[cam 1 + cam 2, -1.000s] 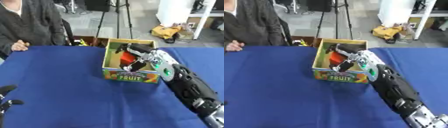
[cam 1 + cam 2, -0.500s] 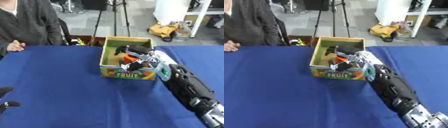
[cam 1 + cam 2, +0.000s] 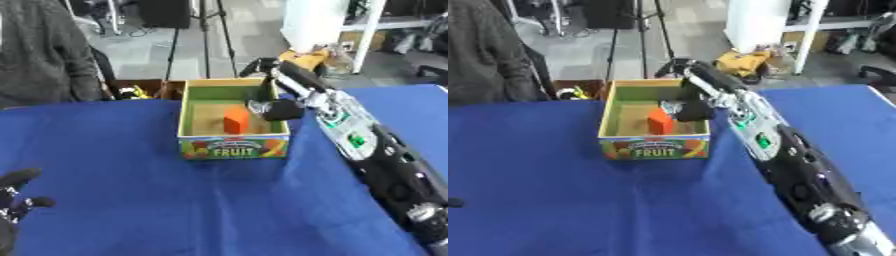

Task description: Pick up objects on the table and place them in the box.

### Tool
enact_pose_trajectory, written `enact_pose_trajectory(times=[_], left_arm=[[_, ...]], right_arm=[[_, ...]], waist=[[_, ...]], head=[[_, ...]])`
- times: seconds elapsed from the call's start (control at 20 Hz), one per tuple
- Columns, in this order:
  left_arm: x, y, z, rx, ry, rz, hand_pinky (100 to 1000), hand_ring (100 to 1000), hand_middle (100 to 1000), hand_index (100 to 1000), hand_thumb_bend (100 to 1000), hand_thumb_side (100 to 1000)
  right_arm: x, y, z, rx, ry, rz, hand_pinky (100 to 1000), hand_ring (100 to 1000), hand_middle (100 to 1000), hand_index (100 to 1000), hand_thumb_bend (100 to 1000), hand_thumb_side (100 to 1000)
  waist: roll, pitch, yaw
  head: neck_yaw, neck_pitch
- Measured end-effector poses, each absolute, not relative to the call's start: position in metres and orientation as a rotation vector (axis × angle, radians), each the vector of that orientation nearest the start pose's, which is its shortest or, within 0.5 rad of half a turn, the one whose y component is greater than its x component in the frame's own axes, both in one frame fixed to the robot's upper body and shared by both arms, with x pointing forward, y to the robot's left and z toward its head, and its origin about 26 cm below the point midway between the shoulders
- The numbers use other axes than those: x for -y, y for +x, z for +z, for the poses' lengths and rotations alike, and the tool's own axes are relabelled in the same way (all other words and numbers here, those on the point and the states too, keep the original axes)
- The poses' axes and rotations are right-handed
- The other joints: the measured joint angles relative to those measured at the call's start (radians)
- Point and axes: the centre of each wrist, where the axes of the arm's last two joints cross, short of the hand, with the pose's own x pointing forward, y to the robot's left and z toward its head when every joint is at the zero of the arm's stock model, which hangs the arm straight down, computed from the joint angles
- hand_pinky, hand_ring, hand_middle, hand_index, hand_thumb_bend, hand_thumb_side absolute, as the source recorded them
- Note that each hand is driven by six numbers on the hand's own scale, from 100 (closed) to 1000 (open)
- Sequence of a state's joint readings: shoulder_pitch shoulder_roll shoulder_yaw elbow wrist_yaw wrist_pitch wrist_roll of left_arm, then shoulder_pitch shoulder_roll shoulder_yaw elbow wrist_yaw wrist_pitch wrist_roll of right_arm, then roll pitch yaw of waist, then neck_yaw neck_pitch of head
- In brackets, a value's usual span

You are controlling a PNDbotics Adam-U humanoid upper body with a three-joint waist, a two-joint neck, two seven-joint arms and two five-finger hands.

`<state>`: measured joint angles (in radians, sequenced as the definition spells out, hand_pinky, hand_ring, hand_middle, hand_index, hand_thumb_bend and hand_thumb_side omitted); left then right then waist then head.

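Where the blue table (image 3: 114, 165) meets the lower left corner of the left eye view, left hand (image 3: 16, 197) hovers above the cloth, dark fingers loosely spread, holding nothing. Centre: box (image 3: 232, 146), green inside, "FRUIT" printed on its front wall, standing on the cloth. Orange block (image 3: 235, 120) stands upright on the box floor, near the middle. Right hand (image 3: 282, 85) over the box's right rim, lifting away from the box; fingers bent, spread, empty, clear of the block.
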<state>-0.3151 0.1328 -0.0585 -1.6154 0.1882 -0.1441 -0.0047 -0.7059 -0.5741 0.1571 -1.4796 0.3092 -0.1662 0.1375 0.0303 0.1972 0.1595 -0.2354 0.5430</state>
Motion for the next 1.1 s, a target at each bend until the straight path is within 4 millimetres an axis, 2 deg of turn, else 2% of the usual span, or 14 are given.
enact_pose_trajectory(times=[0.2,0.45,0.7,1.1], left_arm=[[-0.229,0.345,0.093,2.041,-0.166,-0.063,540,902,684,716,738,796],[-0.234,0.344,0.091,2.040,-0.140,-0.045,539,903,684,716,736,796],[-0.236,0.342,0.086,2.025,-0.131,-0.035,539,903,685,716,733,797],[-0.239,0.341,0.083,2.019,-0.124,-0.025,539,903,685,716,731,797]], right_arm=[[0.273,0.362,0.227,2.190,-0.331,0.821,597,931,757,799,100,604],[0.263,0.328,0.201,2.159,-0.085,0.673,586,937,750,791,100,634],[0.256,0.312,0.181,2.117,0.017,0.629,575,927,738,778,100,643],[0.252,0.305,0.161,2.078,0.064,0.555,565,919,715,769,100,655]], waist=[[0.000,0.000,-0.053],[0.004,0.004,-0.081],[0.006,0.005,-0.096],[0.005,0.005,-0.112]], head=[[0.044,0.011],[0.088,0.039],[0.116,0.068],[0.150,0.090]])
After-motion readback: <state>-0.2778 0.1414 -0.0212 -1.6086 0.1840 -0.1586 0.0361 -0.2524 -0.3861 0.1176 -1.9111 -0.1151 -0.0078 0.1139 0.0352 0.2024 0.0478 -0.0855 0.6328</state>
